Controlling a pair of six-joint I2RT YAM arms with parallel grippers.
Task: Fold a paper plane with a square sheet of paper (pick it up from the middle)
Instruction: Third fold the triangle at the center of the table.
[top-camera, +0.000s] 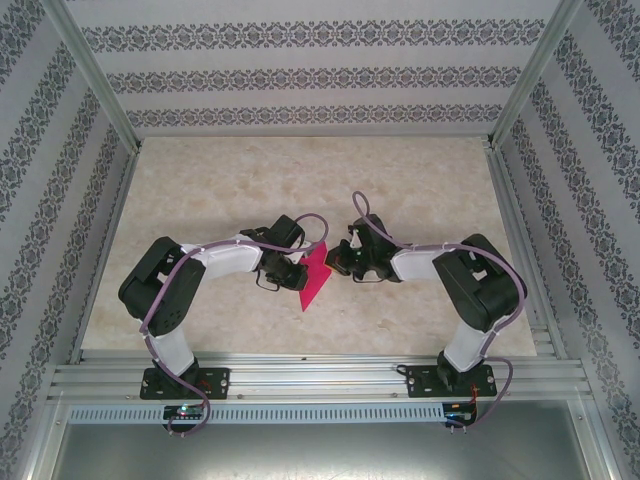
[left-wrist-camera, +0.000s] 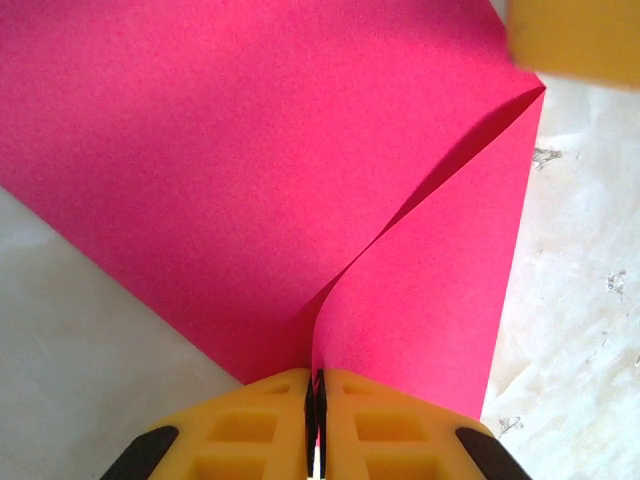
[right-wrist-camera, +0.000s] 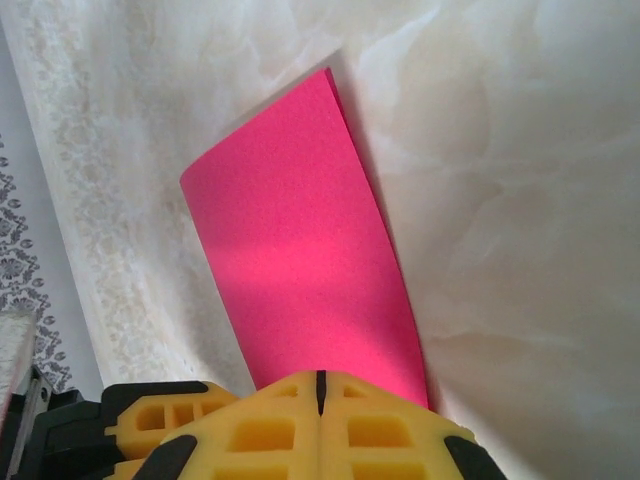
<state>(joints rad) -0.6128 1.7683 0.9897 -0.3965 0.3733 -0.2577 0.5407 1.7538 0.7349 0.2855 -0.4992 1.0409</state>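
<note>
Left pincer (left-wrist-camera: 315, 385) was clamped shut on the square sheet of paper (top-camera: 315, 275). Right pincer (right-wrist-camera: 320, 385) was pinched tight on it too, the creased pink sheet between them, mid-tabletop (top-camera: 400, 180).

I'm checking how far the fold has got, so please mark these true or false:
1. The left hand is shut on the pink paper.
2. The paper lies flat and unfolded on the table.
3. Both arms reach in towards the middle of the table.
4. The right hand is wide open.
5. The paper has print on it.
1. The left hand is shut on the paper. True.
2. The paper lies flat and unfolded on the table. False: it is bent over on itself, with two layers meeting in the left hand.
3. Both arms reach in towards the middle of the table. True.
4. The right hand is wide open. False: it is shut, with paper coming out at its tips.
5. The paper has print on it. False: it is plain pink.
</note>
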